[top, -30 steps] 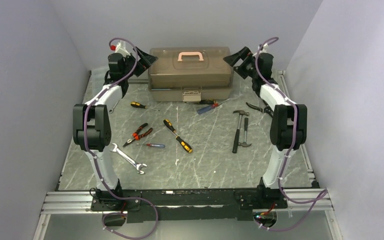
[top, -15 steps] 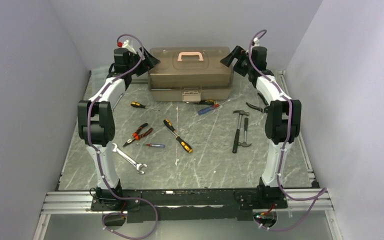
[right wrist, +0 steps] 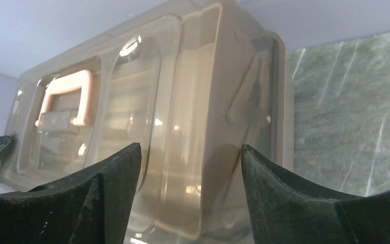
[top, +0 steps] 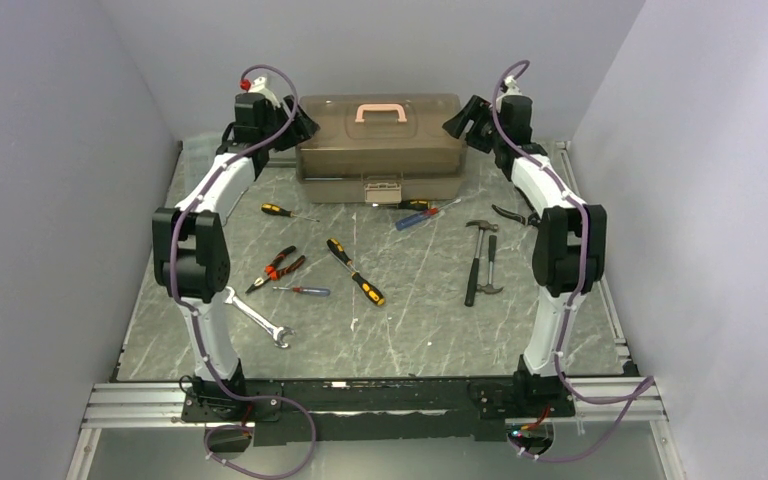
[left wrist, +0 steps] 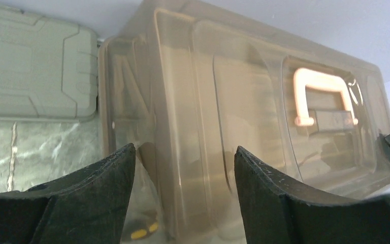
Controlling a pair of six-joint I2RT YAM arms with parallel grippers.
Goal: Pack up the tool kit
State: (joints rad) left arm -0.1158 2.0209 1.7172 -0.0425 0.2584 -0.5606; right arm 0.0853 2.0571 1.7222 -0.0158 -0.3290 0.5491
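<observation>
The taupe toolbox (top: 380,150) stands shut at the back of the table, with its smoky lid down and pink handle (top: 381,112) on top. My left gripper (top: 298,125) is partly closed at the box's left end, its jaws around the lid's end edge (left wrist: 183,152). My right gripper (top: 457,120) is partly closed at the right end in the same way (right wrist: 190,150). Both have closed on the lid. On the table lie a yellow-black screwdriver (top: 355,271), red pliers (top: 278,267), a wrench (top: 255,317), two hammers (top: 477,260), black pliers (top: 515,215) and smaller screwdrivers (top: 422,213).
A small flat grey case (left wrist: 30,66) lies left of the toolbox, against the back wall. Grey walls close in the left, right and back sides. The marble tabletop (top: 410,320) is bare in front of the tools. A latch (top: 382,188) sits at the box's front.
Both arms have turned their grippers and lowered them a little. Each gripper has partly closed on its end of the toolbox lid. The tools and box have not moved.
</observation>
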